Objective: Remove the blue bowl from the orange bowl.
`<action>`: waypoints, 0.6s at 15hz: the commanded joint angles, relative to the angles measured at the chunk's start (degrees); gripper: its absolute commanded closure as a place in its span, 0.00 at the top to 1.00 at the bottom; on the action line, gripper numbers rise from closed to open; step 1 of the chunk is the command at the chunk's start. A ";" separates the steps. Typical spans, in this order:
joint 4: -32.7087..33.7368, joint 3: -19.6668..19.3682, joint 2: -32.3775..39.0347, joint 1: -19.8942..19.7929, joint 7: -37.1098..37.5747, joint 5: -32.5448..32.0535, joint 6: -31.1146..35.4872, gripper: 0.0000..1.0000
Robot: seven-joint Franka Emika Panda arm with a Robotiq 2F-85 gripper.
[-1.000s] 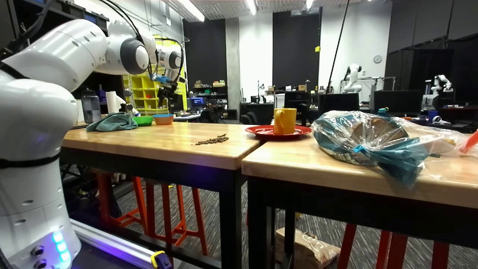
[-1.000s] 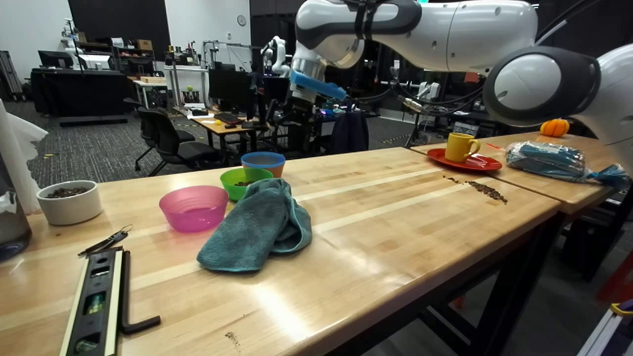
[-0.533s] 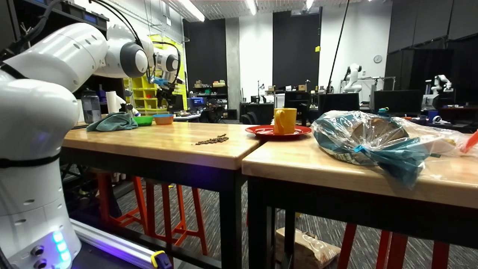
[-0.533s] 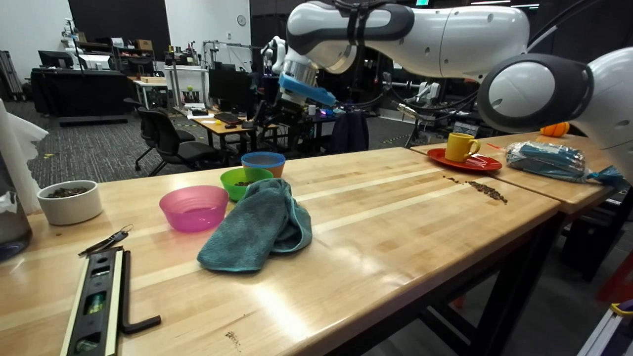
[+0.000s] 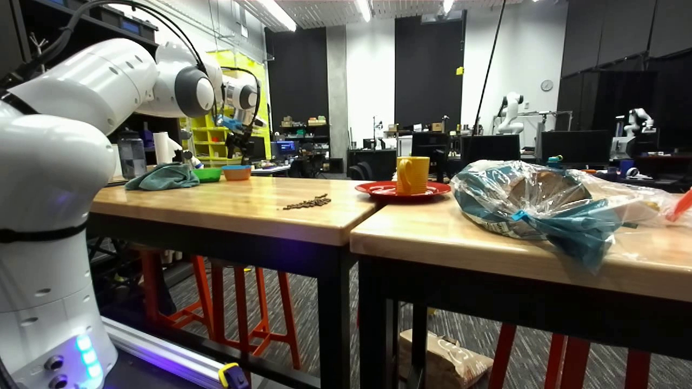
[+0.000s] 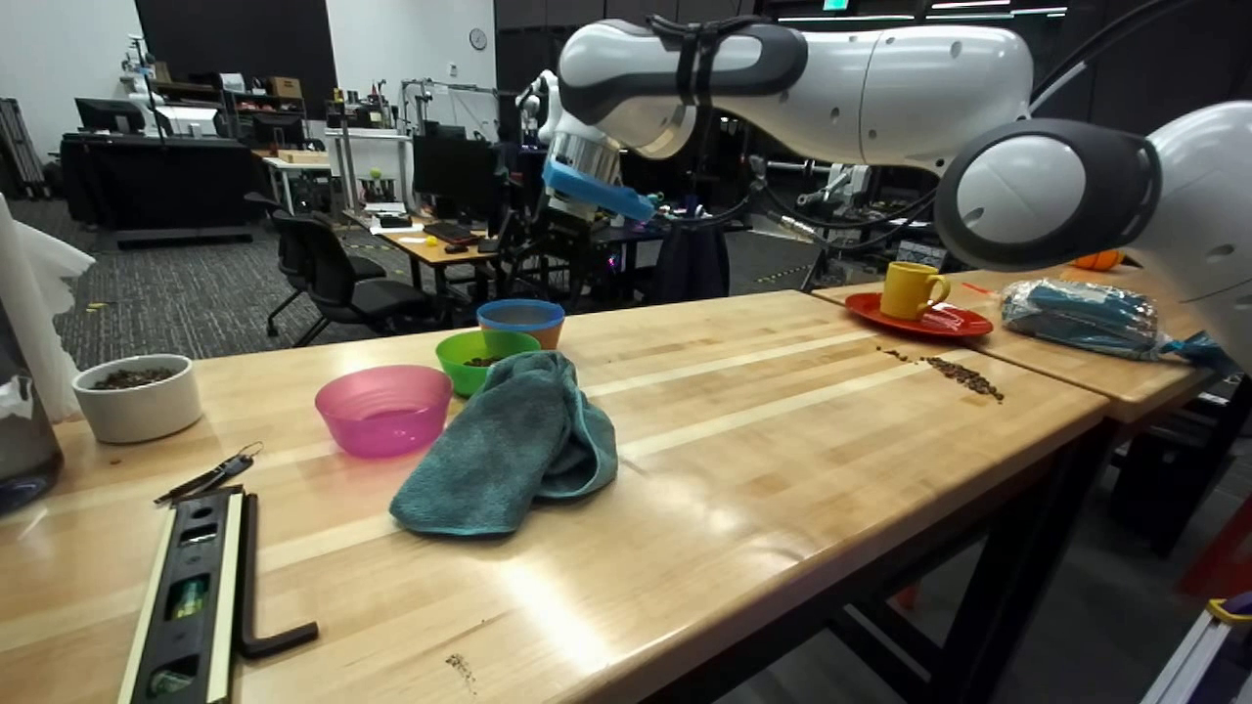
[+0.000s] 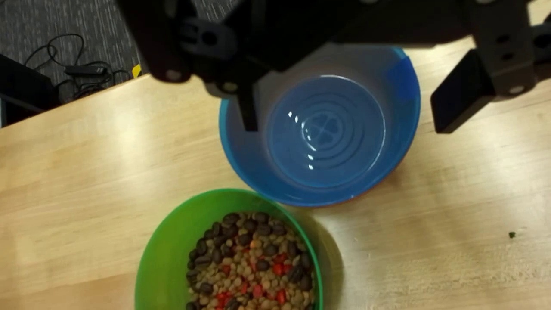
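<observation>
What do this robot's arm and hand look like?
The arm is glossy white and rounded, with dark grey joint sections, black straps, black cables and a bright blue piece near its end. Blue lights glow on the base. The gripper is black, with angular, blocky fingers.

"What are the walls [image 5: 370, 81] like?"

"White, alternating with tall black panels [image 5: 428, 81], and a round clock [image 5: 546, 85] hangs on the white."

"And overhead?"

"Strip lights [image 5: 278, 14] glow against a slatted ceiling [image 5: 324, 13]."

"Underfoot?"

"Grey carpet [image 6: 186, 303], black office chairs [image 6: 326, 274] standing on it."

"What else stands here?"

"Two wood-topped tables [image 5: 243, 195] stand just beside each other, with red stool legs [image 5: 289, 319] showing below, yellow shelving [image 5: 202, 135] beyond."
</observation>
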 commanded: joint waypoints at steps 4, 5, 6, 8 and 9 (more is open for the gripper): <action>2.63 -0.70 1.65 0.94 1.47 -1.02 -0.40 1.00; 2.68 -0.71 1.70 0.88 1.46 -0.99 -0.54 1.00; 2.79 -0.73 1.82 0.85 1.43 -0.97 -0.58 1.00; 2.94 -0.75 2.03 0.85 1.38 -0.97 -0.67 1.00; 2.94 -0.78 2.06 0.86 1.36 -0.99 -0.69 1.00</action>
